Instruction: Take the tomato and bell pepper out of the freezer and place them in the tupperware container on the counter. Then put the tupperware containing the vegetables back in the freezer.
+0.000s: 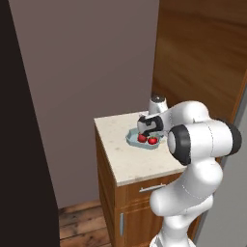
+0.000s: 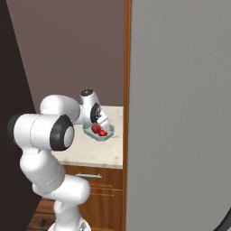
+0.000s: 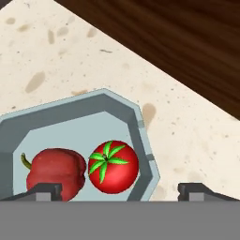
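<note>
- Shallow light blue-grey plastic tupperware container (image 3: 136,117) with raised rim sits on the beige speckled stone tabletop (image 3: 187,126), toward its back right part in the left base view.
- Smooth round red tomato (image 3: 113,167) with green star top lies inside the container; lumpy red bell pepper (image 3: 55,172) with curved stem lies at its 9 o'clock, touching or nearly so.
- Hand (image 3: 119,190) hangs just above the container, dark fingertips (image 3: 44,190) spread wide apart, holding nothing; tomato sits between the tips in the hand view.
- Both vegetables look placed; remaining step, as I judge it, is lifting the container into the tall grey freezer (image 2: 180,113).
- Risk: closing here would pinch the tomato, not the rim, and could push it into the pepper.
- Risk: a one-sided rim grip may tilt the shallow tray, and the round tomato would roll out.
- Risk: the tray could slide on the smooth stone if nudged before the grip closes.
</note>
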Motion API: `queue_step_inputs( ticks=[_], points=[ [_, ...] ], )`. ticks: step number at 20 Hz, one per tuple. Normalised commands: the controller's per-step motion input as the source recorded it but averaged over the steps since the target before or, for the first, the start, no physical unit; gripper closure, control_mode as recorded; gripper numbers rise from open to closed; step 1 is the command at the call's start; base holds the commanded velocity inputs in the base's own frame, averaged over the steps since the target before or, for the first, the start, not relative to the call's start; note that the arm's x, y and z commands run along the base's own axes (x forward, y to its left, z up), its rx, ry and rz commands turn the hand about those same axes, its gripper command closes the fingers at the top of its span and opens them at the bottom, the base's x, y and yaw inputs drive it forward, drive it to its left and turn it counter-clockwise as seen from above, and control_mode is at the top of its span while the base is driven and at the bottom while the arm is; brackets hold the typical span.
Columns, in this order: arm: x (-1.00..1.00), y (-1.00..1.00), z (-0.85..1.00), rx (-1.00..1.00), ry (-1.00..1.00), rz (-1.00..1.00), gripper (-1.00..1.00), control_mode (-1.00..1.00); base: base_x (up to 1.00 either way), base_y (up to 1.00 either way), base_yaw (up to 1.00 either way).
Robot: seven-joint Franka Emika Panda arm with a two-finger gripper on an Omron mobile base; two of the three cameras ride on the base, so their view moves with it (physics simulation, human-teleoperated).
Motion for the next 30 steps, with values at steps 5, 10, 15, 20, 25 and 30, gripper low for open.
queue_step_inputs(
  ticks=[5, 10, 15, 20, 25, 30],
  points=[
    [-0.02, -0.45, 0.13, 0.01, -0.01, 0.00, -1.00, -1.00, 0.00, 0.00, 0.00],
    [0.00, -0.24, 0.00, 0.01, 0.00, 0.00, -1.00, -1.00, 0.00, 0.00, 0.00],
    [0.00, -0.05, -0.01, 0.03, 0.00, 0.00, -1.00, -1.00, 0.00, 0.00, 0.00],
    [0.00, -0.04, -0.17, 0.06, 0.00, 0.00, -1.00, -1.00, 0.00, 0.00, 0.00],
    [0.00, -0.01, -0.28, 0.09, 0.00, 0.00, -1.00, -1.00, 0.00, 0.00, 0.00],
    [0.03, 0.00, -0.22, 0.08, 0.00, 0.00, -1.00, -1.00, 0.00, 0.00, 0.00]
  ],
)
